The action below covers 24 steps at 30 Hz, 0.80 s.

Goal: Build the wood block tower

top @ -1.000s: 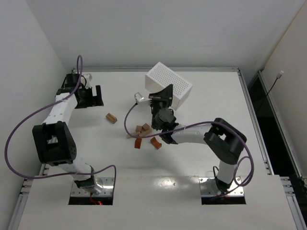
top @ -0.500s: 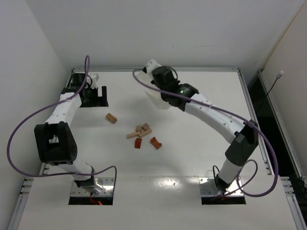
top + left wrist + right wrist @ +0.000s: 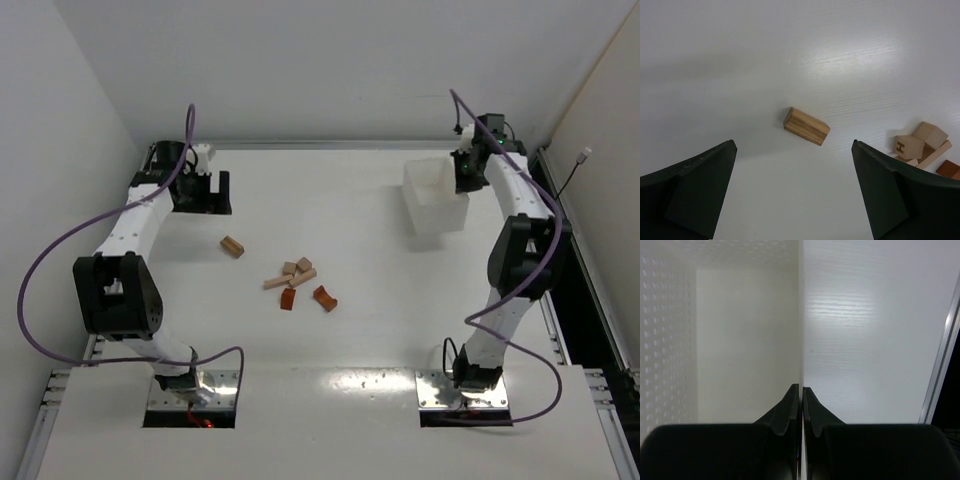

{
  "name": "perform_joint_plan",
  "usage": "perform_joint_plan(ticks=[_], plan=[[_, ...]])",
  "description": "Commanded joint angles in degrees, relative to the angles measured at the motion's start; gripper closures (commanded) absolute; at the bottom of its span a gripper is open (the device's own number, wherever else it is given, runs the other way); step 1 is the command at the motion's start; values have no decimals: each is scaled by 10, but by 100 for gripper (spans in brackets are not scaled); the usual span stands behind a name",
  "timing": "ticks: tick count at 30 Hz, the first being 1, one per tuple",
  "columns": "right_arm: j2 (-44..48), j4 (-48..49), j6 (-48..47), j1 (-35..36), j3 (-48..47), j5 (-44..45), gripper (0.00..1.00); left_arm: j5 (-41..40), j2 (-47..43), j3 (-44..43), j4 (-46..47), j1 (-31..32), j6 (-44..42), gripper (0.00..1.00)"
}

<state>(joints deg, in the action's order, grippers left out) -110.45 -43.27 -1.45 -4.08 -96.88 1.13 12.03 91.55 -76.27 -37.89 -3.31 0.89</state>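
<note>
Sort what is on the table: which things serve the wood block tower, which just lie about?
Job: lone pale tan wooden block; cluster of pale tan wooden blocks; two reddish-brown wooden blocks.
Lying about: white perforated rectangular box, its wall gripped by the right claw.

A single dark letter "H" stands on the side face of one pale tan cube (image 3: 910, 147).

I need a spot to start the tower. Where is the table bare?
Bare table between the block cluster and the white tray, and at the far edge between the open left gripper and that tray. Crowded: the cluster at centre, a lone tan block just left of it. The right gripper grips the tray wall.
</note>
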Motion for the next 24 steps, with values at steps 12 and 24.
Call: perform_joint_plan(ticks=[12, 24], plan=[[-191, 72, -42, -144, -226, -148, 100, -8, 90, -143, -30, 13, -19, 0], [-239, 78, -115, -162, -246, -109, 63, 15, 122, -160, -49, 13, -14, 0]])
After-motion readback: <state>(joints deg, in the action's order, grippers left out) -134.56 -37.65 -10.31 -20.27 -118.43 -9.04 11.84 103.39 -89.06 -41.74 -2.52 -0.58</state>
